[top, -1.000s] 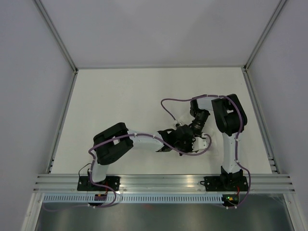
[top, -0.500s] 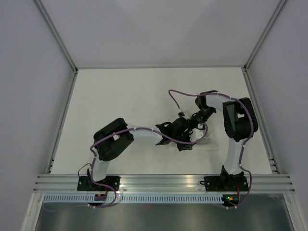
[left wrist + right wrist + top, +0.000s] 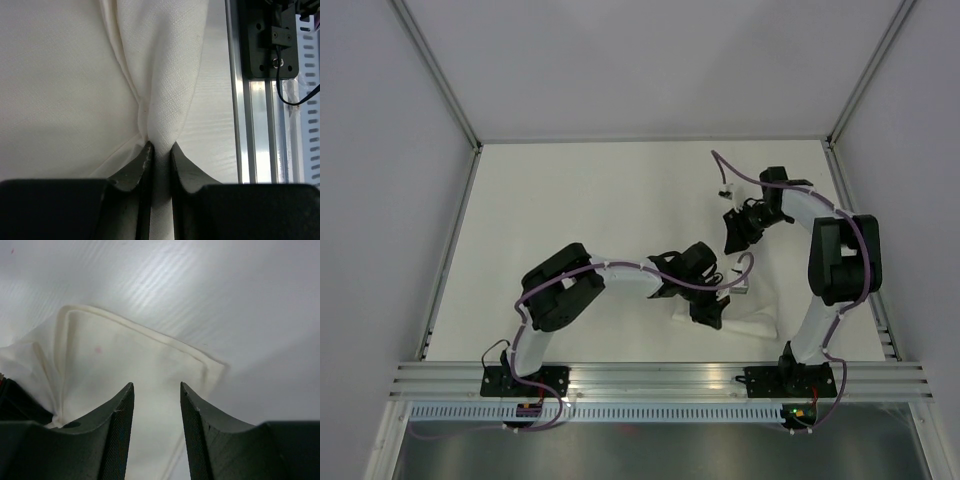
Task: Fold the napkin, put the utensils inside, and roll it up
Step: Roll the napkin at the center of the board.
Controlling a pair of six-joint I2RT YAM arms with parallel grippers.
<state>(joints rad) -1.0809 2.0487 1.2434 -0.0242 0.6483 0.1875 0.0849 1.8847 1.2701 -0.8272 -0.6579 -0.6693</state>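
The white napkin point(image 3: 756, 322) lies crumpled on the white table near the front right. It fills the left wrist view point(image 3: 165, 75) as a gathered ridge of cloth. My left gripper point(image 3: 709, 312) point(image 3: 160, 149) is shut on a pinched fold of it. My right gripper point(image 3: 734, 238) point(image 3: 156, 390) is open and empty. It hovers above a flat hemmed corner of the napkin point(image 3: 145, 360), apart from it. No utensils show in any view.
The aluminium rail point(image 3: 660, 378) runs along the near table edge, with the right arm's base plate point(image 3: 270, 40) close beyond the napkin. Purple cables point(image 3: 720, 285) loop over both arms. Grey walls point(image 3: 400, 200) enclose the table on three sides.
My right gripper has pulled back from the left gripper toward the far right and stands higher. My left gripper has barely moved, still holding the napkin.
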